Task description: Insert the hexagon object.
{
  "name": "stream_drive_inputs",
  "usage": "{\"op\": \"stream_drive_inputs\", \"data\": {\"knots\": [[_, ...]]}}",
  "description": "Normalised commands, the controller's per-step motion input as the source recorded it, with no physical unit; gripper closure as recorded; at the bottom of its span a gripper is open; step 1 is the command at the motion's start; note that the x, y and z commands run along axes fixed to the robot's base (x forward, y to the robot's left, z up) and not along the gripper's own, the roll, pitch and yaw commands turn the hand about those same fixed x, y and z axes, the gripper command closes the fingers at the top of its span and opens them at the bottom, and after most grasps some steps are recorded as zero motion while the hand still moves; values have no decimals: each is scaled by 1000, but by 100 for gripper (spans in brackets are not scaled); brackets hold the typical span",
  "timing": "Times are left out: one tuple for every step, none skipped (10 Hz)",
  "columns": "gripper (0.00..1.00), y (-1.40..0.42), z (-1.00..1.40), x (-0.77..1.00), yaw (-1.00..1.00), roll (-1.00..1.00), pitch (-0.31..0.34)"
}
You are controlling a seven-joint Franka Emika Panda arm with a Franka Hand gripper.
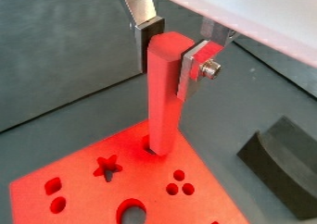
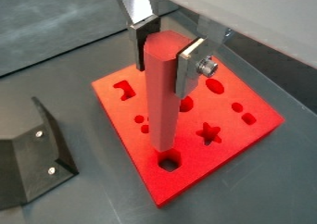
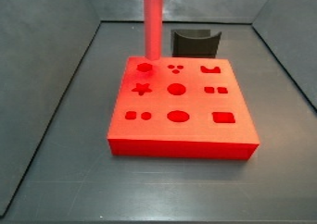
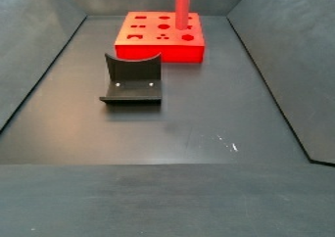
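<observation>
Peg (image 1: 162, 98) standing upright in the end effector (image 1: 170, 44), its lower tip sitting above a corner hole of the red board (image 2: 235, 126). The silver fingers (image 1: 196, 66) are pressing its upper end from two sides, closed onto it; dark pads are showing in both wrist views. In a side view the hexagon object is rising straight out of the frame above the board's far left corner hole (image 3: 145, 68), so only the tips of the end effector's fingers are showing there.

The tip is not yet seated in the hole; in a wrist view it is still above the opening.

Risks, as judged from here:
- Hex flats misaligned with the hole's flats: pushing down would be jamming the tip on the rim and sliding the peg up through the pads.
- Slight tilt of the long peg: side load could be wedging it or shifting the board on the bench (image 3: 74, 172).
- Releasing too soon: the tall peg could be toppling off the board.

The black fixture (image 4: 132, 79) is standing well apart and is not interfering.
</observation>
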Motion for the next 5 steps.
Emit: {"op": "stream_drive_inputs", "data": {"knots": [[100,0,-137,-60,500,0,-126],[100,0,-260,0,543,13,-129],[100,0,-289,-9,529,11,-159],[100,0,-269,-111,543,0,-180],[100,-40,-126,-94,297,0,-136]]}}
